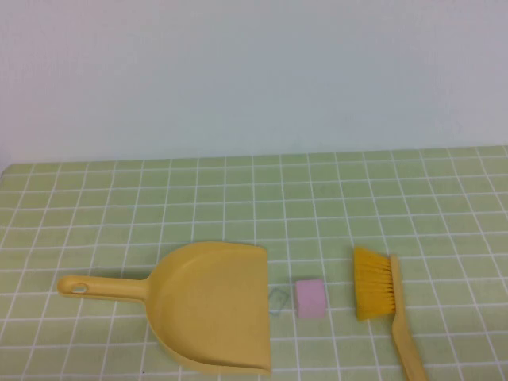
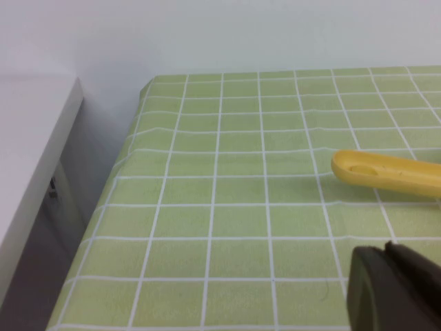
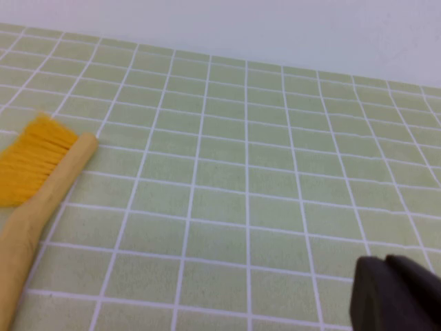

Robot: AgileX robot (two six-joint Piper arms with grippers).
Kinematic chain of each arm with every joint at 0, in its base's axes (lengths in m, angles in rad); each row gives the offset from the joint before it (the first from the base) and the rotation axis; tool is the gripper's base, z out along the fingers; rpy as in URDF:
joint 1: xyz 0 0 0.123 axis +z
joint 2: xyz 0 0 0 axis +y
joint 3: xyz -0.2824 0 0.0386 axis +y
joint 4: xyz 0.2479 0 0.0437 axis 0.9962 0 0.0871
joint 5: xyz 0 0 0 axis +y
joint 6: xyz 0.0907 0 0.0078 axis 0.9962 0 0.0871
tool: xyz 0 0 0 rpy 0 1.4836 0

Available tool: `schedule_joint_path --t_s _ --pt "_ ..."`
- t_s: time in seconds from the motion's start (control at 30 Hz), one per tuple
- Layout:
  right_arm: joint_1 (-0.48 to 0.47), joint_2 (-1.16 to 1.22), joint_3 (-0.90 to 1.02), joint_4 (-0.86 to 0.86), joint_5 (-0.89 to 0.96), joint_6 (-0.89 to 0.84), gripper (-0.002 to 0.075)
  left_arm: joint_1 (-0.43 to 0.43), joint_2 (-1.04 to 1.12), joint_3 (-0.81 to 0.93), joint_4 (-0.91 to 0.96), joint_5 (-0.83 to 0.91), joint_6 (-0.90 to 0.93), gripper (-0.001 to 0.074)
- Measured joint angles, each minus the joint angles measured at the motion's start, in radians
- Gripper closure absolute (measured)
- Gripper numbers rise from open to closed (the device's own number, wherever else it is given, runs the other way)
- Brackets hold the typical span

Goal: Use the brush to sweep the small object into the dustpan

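Left tool [image 2: 396,289] and right tool [image 3: 400,293]: lower-right corners, grip state undeterminable. Brush [image 1: 381,298]: judged light, rigid; handle recommended for holding.

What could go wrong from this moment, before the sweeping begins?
1. The pale pink cube-like block lies near the yellow plastic dustpan mouth beside a tiny grey wire clip; sweeping may catch both.
2. The yellow-handled brush lies ungrasped; the left end effector and right end effector grip nothing.
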Motion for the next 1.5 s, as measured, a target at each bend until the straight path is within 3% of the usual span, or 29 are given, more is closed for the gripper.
schedule_joint_path --t_s 1.13,1.3,1.5 --pt "0.0 0.0 0.0 0.0 0.0 0.0 0.0728 0.0 0.0 0.0 0.0 -0.002 0.0 0.0738" --pt "0.0 0.0 0.0 -0.023 -0.021 -0.052 0.0728 0.0 0.0 0.0 0.0 -0.082 0.0 0.0738" --pt "0.0 0.0 0.0 -0.022 -0.172 -0.073 0.0728 0.0 0.0 0.0 0.0 -0.261 0.0 0.0738"
